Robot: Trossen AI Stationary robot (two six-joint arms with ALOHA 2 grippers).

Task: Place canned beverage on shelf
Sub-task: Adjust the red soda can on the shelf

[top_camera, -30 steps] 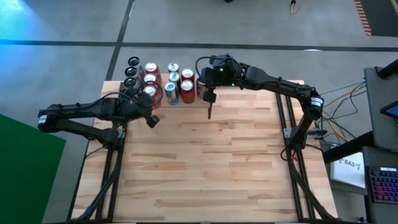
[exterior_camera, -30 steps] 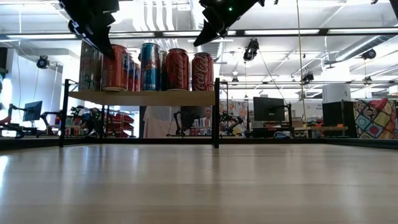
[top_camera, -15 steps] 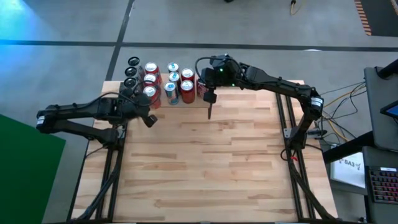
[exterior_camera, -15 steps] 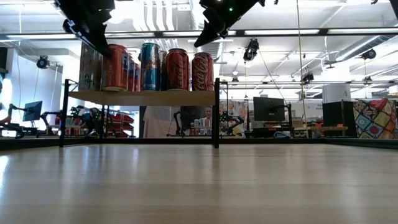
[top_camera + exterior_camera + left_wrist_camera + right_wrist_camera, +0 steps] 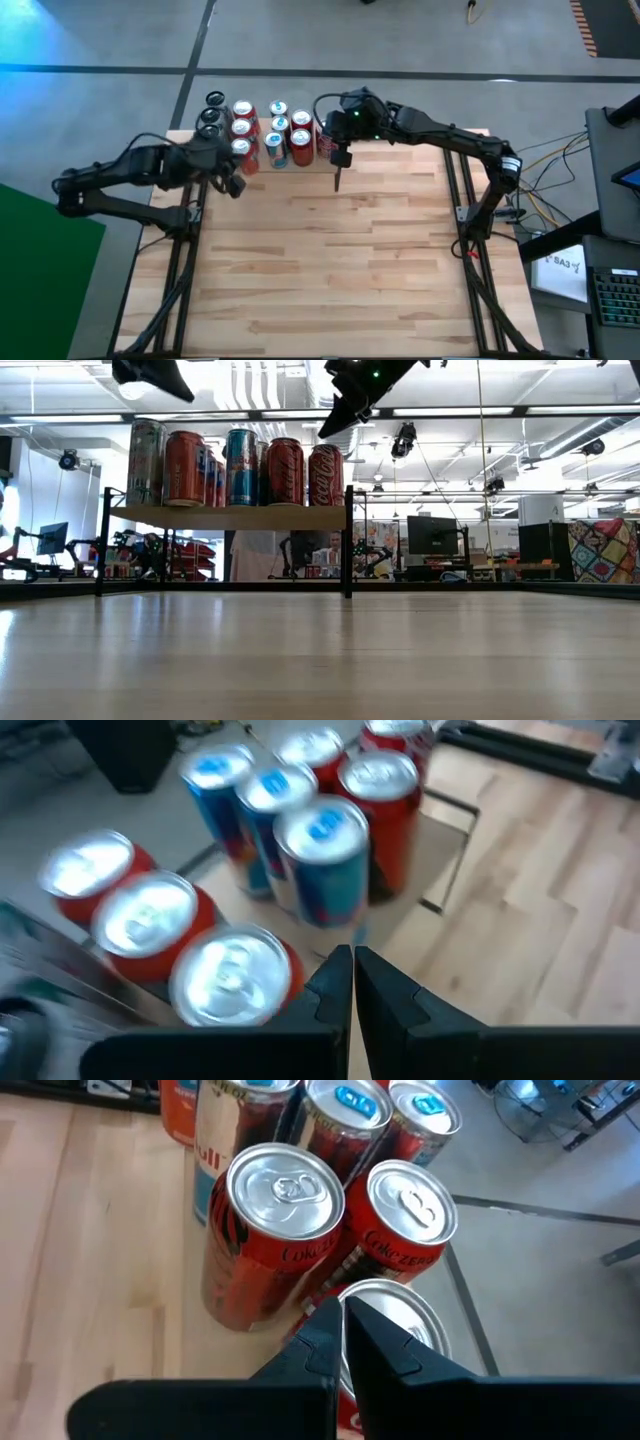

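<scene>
Both arms are matte black throughout, built of slim tubular links joined by chunkier rounded joint housings. The left arm (image 5: 140, 175) has thin black cables looping along its links. The right arm (image 5: 440, 135) carries a small green light on its wrist housing and a pale label near its elbow joint. Each arm ends in flat, angular black fingers (image 5: 340, 990) with stepped inner edges.

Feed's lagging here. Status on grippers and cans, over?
Left gripper shut, empty, beside shelf. Right gripper shut, empty, above the cans. Cans upright on shelf. Nothing in the way.
</scene>
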